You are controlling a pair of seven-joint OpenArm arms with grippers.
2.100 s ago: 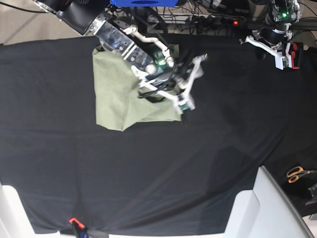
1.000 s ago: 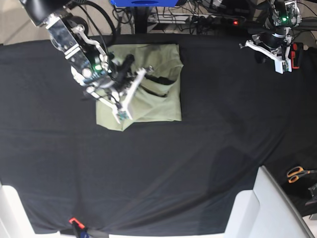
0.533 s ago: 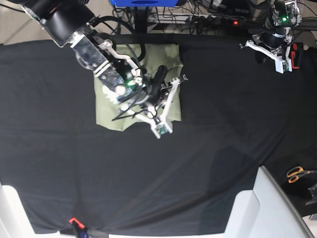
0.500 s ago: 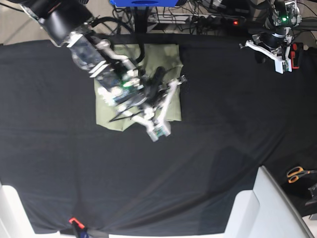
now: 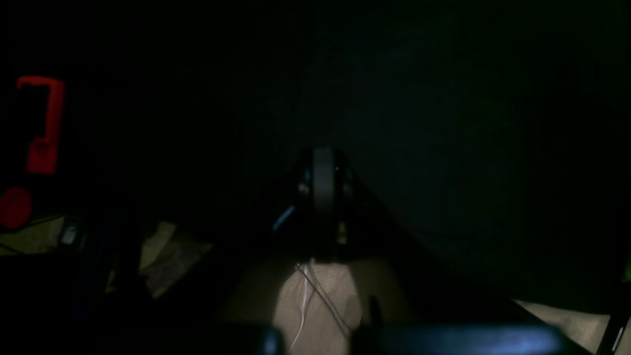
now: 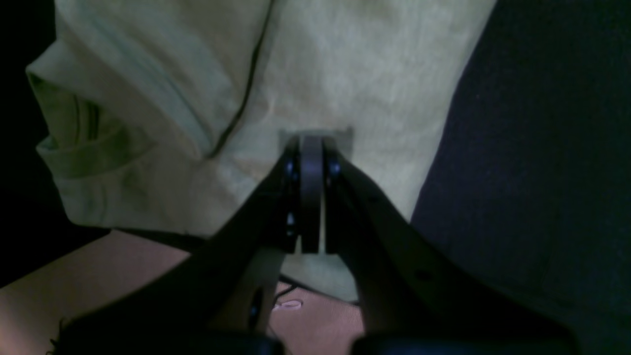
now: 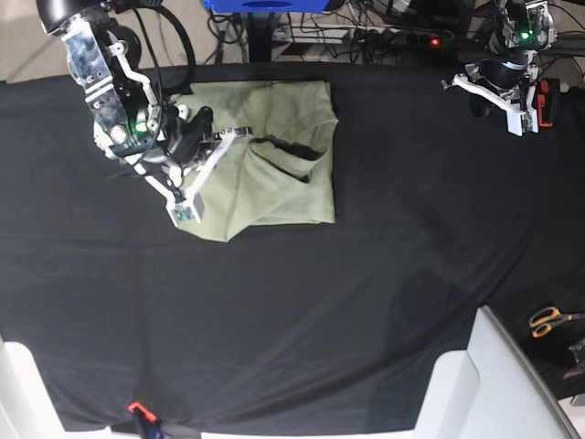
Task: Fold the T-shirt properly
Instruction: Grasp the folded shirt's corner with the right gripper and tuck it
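Note:
The pale green T-shirt [image 7: 274, 187] lies folded into a rough square on the black cloth [image 7: 302, 302], at the back left of the base view. My right gripper [image 7: 184, 212] hangs over the shirt's left edge. Up close in the right wrist view, the right gripper [image 6: 311, 142] is shut, its tip just over the T-shirt [image 6: 355, 69], and no cloth shows between the fingers. A folded sleeve hem [image 6: 93, 133] bunches to the left of it. My left gripper [image 7: 515, 117] is parked at the back right, far from the shirt, and the dark left wrist view shows the left gripper [image 5: 323, 165] shut and empty.
Orange-handled scissors [image 7: 548, 320] lie off the cloth at the right edge. A white box-like object [image 7: 498, 384] sits at the front right and a red clamp [image 7: 137, 408] at the front edge. Cables and a power strip [image 7: 402, 37] run along the back.
My right arm has swung left across the shirt, from its lower middle to its left edge. The shirt's folds shifted slightly. The left arm has not moved.

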